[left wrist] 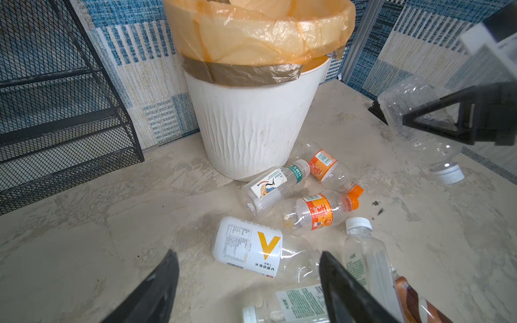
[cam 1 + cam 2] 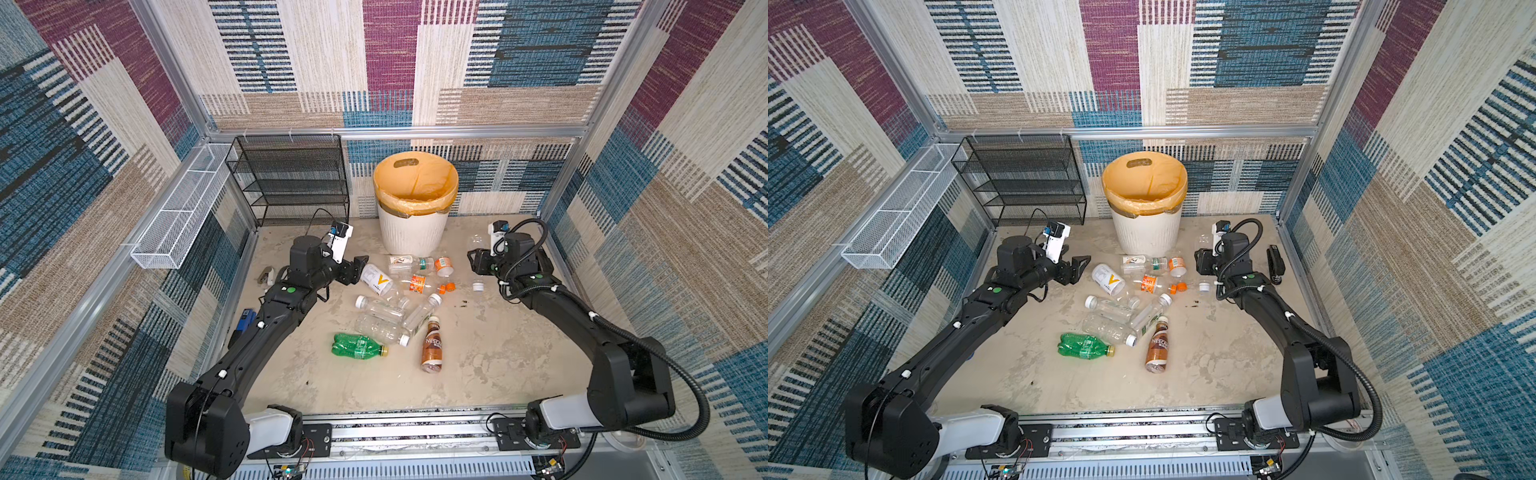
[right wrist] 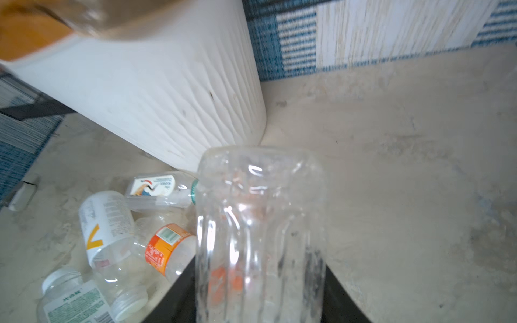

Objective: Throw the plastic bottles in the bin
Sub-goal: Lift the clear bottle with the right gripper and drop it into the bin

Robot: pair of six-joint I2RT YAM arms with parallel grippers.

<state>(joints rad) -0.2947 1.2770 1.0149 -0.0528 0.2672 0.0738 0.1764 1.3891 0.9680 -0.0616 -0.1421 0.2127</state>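
Shelf rack [image 2: 291,178]: black mesh, tiered, upright against the back wall.
Wire tray [image 2: 178,216]: white, long, mounted along the left wall.
Blue stapler [image 2: 246,322]: left edge of worktop [image 2: 498,353], partly hidden.
Black stapler [image 2: 1275,262]: right edge.
Worktop: beige, mottled, stained.

Bare table [image 2: 498,353] lies open right of the bottle pile [image 2: 376,280]; the bin [image 2: 413,237] and mesh rack [image 2: 291,187] block the back

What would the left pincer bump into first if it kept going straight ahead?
Probably the V-label bottle, lying right ahead of the left pincer. The bin stands beyond it, though depth is hard to judge.
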